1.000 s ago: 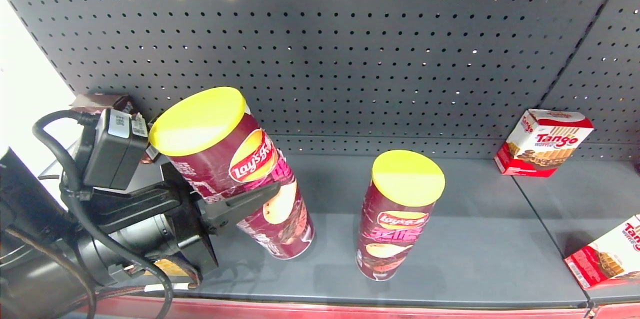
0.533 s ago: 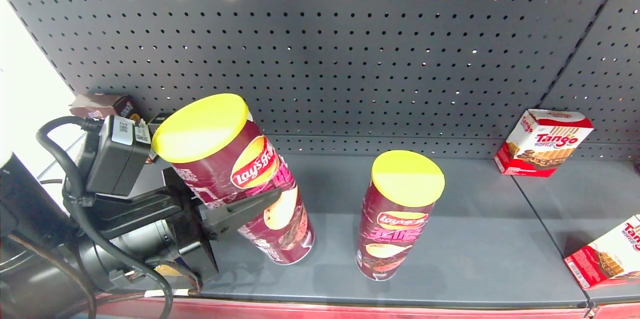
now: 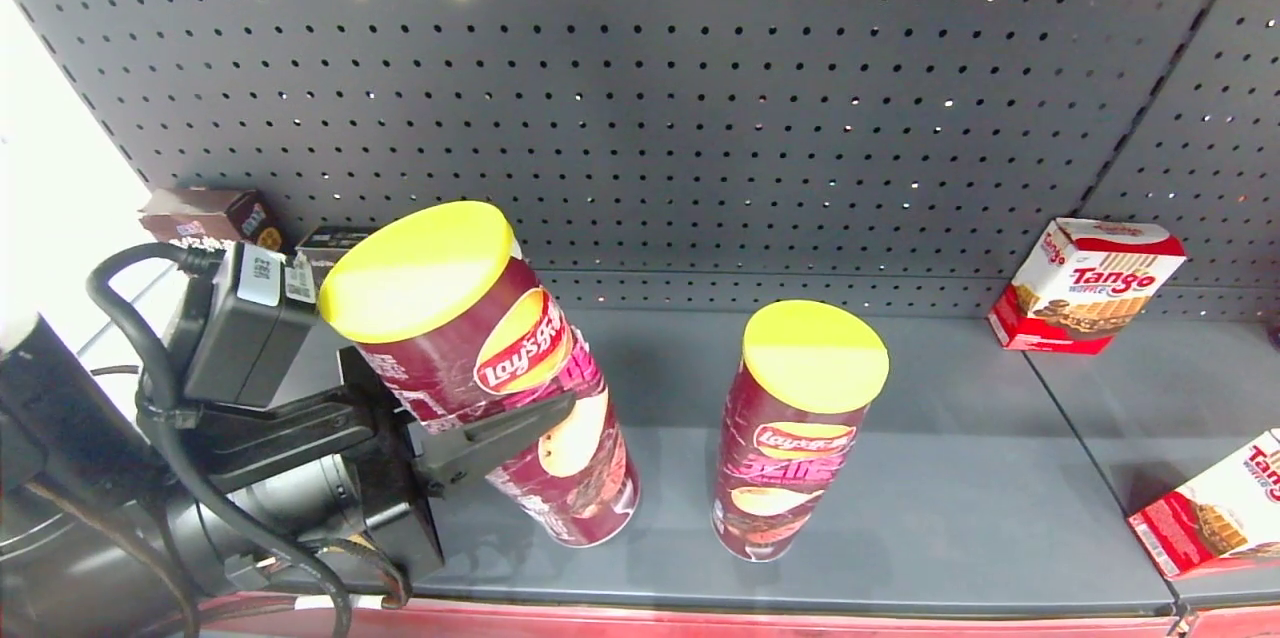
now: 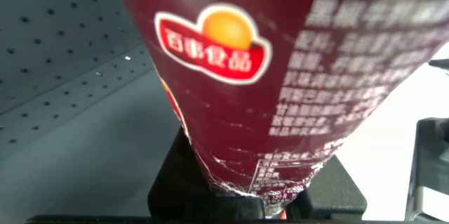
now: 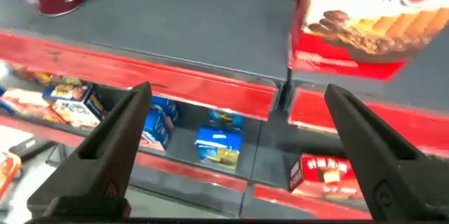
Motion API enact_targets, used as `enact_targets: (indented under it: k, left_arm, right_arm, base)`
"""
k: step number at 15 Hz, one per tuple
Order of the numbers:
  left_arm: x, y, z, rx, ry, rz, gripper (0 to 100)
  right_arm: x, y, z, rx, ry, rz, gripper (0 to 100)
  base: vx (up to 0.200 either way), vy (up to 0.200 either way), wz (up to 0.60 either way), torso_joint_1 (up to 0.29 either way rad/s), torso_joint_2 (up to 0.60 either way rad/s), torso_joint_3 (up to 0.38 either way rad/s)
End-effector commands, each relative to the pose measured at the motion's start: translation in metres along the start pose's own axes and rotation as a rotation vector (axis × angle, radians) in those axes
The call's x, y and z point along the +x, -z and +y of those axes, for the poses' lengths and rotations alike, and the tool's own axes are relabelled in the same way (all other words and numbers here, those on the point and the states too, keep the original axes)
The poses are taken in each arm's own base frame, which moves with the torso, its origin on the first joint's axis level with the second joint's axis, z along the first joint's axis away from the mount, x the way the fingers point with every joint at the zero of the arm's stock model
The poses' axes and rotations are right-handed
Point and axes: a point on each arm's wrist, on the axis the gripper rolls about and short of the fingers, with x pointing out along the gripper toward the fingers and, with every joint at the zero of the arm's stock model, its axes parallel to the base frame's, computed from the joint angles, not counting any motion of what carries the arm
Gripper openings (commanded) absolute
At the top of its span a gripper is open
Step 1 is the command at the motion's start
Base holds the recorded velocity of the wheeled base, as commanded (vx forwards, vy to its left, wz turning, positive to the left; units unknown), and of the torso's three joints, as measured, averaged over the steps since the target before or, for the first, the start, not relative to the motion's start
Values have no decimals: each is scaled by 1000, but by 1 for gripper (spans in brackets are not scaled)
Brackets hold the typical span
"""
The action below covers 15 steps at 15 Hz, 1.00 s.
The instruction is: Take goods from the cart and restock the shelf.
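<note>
Left pincer (image 3: pixel 500 398) was clamped on the chip can (image 3: pixel 455 348), gripping it around mid-body. The can was tilted, yellow lid leaning toward the shelf's left end, base low over the left part of the grey shelf (image 3: pixel 950 488). I couldn't tell if the base touched the shelf. In the left wrist view, the same can (image 4: pixel 280 76) sat right against the camera, maroon side with print.

A second chip can (image 3: pixel 790 438) stood upright on the shelf to the right of the held one, near it but apart, yellow lid on. A dark pegboard (image 3: pixel 700 118) ran behind both.

A red-and-white wafer box (image 3: pixel 1085 288) stood at the back right against the pegboard. Another wafer box (image 3: pixel 1210 508) lay near the front at the far right. Small dark boxes (image 3: pixel 205 213) sat at the back left.

Right pincer (image 5: pixel 238 97) had its fingers wide apart with nothing between them, in front of the shelf's red front edge (image 5: pixel 175 76). A wafer box (image 5: pixel 365 20) sat on the shelf above that edge, and blue packs (image 5: pixel 217 143) were on a lower shelf.
</note>
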Motion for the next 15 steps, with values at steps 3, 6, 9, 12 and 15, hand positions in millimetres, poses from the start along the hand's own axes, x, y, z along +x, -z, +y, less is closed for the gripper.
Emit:
enact_targets:
  k: [3, 6, 9, 12, 15]
  left_arm:
    - [10, 9, 5, -18, 31, 32, 0]
    - [14, 13, 7, -24, 33, 44, 0]
    - [19, 12, 9, -21, 33, 42, 0]
    - [25, 9, 12, -15, 34, 29, 0]
    - [32, 6, 16, -7, 35, 19, 0]
  right_arm:
    - [10, -2, 1, 3, 61, 130, 100]
    - [11, -3, 1, 13, 119, 153, 100]
    - [1, 0, 3, 24, 223, 16, 100]
    - [-2, 0, 4, 19, 198, -20, 100]
    - [-6, 2, 5, 18, 221, -73, 100]
  base:
    - [0, 0, 0, 0, 0, 0]
    - [0, 0, 0, 0, 0, 0]
    - [0, 0, 0, 0, 0, 0]
    - [0, 0, 0, 0, 0, 0]
    - [0, 0, 0, 0, 0, 0]
